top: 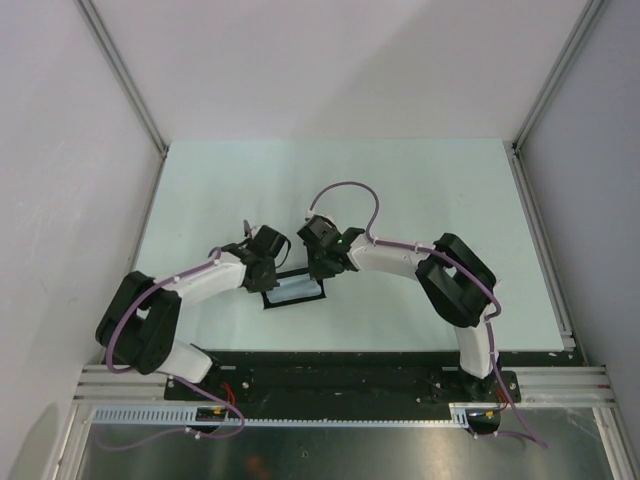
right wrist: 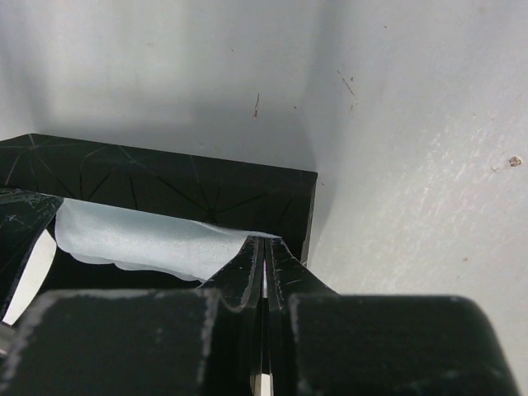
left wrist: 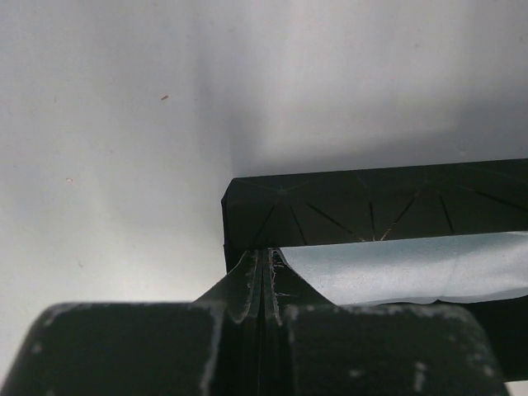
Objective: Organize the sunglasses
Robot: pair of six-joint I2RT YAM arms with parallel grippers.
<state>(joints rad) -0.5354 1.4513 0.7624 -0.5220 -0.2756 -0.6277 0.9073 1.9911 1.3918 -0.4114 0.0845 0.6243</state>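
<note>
A black case [top: 292, 301] lies open on the table between the two arms, also in both wrist views [left wrist: 371, 202] [right wrist: 165, 186]. A pale blue cloth [top: 295, 288] is stretched across it [left wrist: 412, 268] [right wrist: 140, 239]. My left gripper [top: 270, 278] is shut, with the cloth's left corner pinched at its tips [left wrist: 266, 256]. My right gripper [top: 320, 274] is shut on the cloth's right corner [right wrist: 264, 241]. The sunglasses are hidden from every view.
The pale table [top: 420, 190] extends behind and to both sides of the case. Grey walls with aluminium rails [top: 540, 110] enclose it on three sides. The arm bases sit on a black rail [top: 330, 380] at the near edge.
</note>
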